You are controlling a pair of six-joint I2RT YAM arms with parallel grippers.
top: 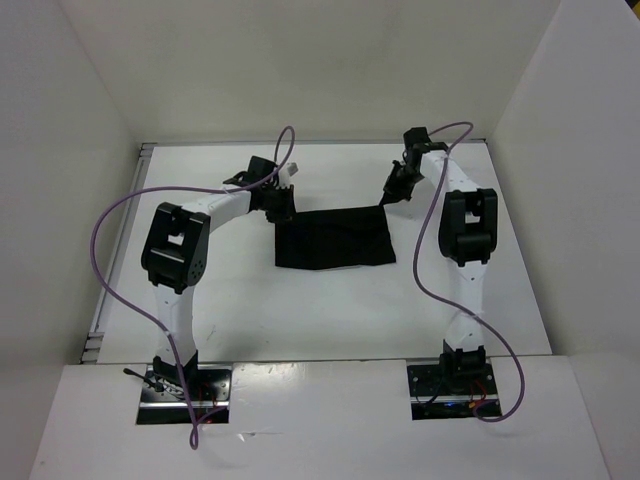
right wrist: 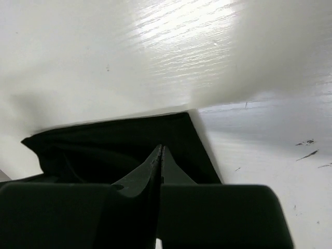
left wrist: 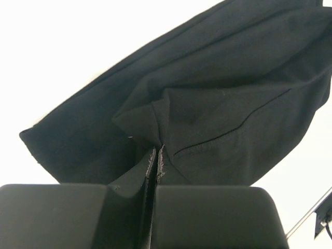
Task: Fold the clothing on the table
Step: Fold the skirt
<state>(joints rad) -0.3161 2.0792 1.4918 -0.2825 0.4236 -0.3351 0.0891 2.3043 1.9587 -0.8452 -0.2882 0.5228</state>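
Arms: white links (top: pixel 172 305), black joint housings (top: pixel 178 250); black left hand (top: pixel 281 207), right hand (top: pixel 393 190); purple cables (top: pixel 96 240).

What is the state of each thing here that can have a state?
clothing, lying mostly flat on the table, layered, pinched at both far corners.
left fingers, shut on the clothing's far left corner, fabric bunched there.
right fingers, shut on the clothing near its far right corner.
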